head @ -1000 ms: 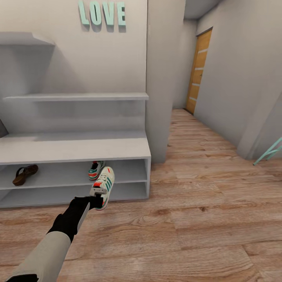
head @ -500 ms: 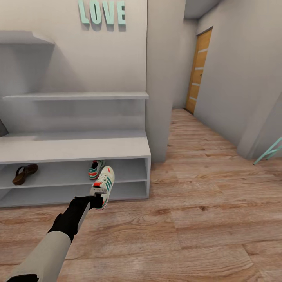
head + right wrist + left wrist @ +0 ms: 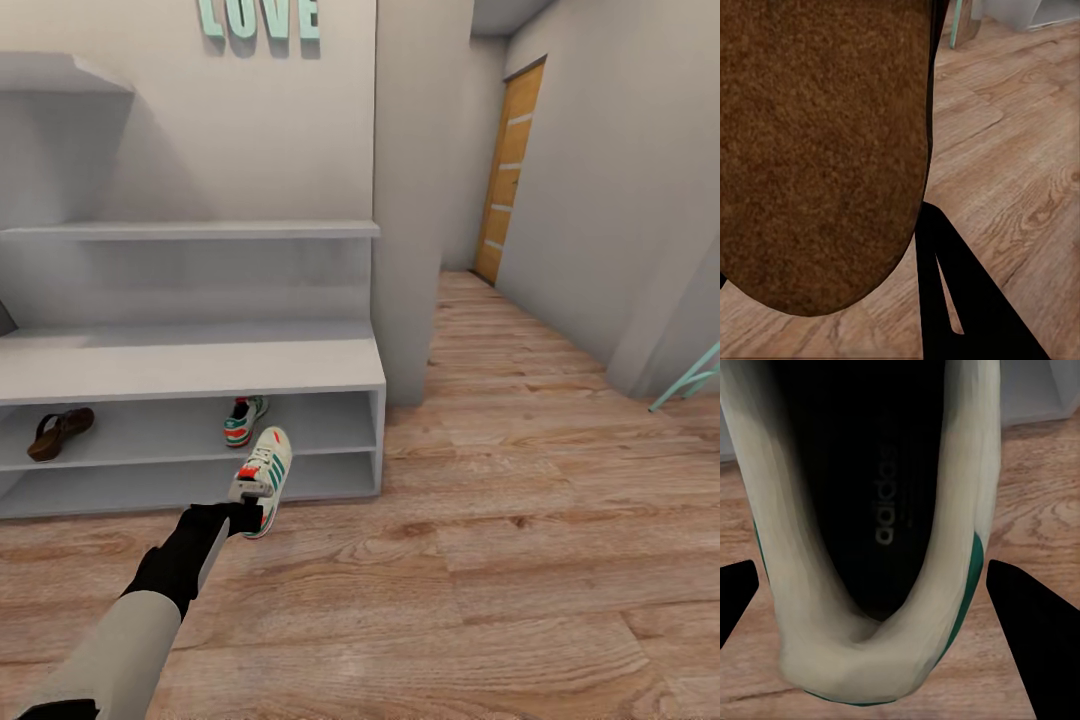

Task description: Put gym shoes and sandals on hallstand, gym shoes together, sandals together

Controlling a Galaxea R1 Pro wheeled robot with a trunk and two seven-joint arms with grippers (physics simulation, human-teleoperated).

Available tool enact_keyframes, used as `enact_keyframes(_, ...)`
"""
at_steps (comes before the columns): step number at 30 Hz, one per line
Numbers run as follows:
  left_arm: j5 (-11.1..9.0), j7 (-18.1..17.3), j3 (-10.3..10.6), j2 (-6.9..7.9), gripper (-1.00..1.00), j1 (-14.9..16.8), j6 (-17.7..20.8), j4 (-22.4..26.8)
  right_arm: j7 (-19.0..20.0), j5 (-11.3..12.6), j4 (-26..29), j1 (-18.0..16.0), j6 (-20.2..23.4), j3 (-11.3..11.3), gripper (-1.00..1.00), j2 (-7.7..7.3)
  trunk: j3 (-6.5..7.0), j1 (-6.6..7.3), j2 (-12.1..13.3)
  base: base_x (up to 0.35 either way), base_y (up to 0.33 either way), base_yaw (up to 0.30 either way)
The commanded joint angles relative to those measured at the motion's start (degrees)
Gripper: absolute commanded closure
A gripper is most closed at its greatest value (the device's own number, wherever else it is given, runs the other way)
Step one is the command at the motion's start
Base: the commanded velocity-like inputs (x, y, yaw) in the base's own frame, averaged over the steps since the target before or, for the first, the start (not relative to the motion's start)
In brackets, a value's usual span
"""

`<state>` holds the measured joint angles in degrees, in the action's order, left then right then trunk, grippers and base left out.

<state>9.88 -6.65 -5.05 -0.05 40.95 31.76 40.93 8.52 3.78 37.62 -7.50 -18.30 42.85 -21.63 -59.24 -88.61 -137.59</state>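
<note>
- Right now the left gripper [image 3: 243, 512] holds a sneaker [image 3: 263, 478] by its heel, well above the floor [image 3: 520, 560] in front of the rack [image 3: 200, 368], at about 11 o'clock from where the robot stands.
- In the left wrist view the two dark fingers [image 3: 1035, 622] sit either side of the heel collar, closed in on it; the shoe's opening with its dark insole faces the camera.
- The second sneaker [image 3: 243, 420] already sits on the rack's upper open shelf, at 12 o'clock from the held one and near it.
- One sandal [image 3: 60, 432] lies on that same shelf well off toward 9 o'clock.
- In the right wrist view, a tan footbed [image 3: 817, 150] lies right against the camera, with one dark finger [image 3: 960, 300] beside it. I judge it to be the other sandal held by the right gripper, but how far the jaws stand I cannot tell.
- As for handling, the sneaker looks light, with a soft upper and a firmer heel; I would say the heel collar is a fair place to hold it, though the toe hangs free and may swing or tip.
- The sandal looks flat and stiffish; gripping across the sole edge should serve, and the smooth footbed could slip.
- The next move likely calls for easing the held sneaker in beside its mate.
</note>
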Motion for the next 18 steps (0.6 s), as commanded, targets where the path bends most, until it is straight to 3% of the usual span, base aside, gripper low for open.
enact_keyframes(1,0.6,-0.6,-0.2,-0.04,1.0,0.0,0.2,0.1,0.5,0.6,-0.1,-0.1,-0.1,0.2,1.0,0.01,-0.32,-0.21,-0.4,0.0,0.0,0.0)
enact_keyframes(14,0.5,-0.4,-0.4,0.3,1.0,0.2,0.3,0.5,0.5,0.6,-0.2,-0.1,-0.1,0.2,1.0,0.01,-3.84,-3.06,-5.6,0.0,0.0,0.0)
enact_keyframes(18,0.6,-0.4,-0.4,0.44,1.0,0.6,0.4,0.8,0.5,0.6,-0.2,-0.1,-0.1,0.2,1.0,0.01,-5.09,-3.17,-5.7,0.0,0.0,0.0)
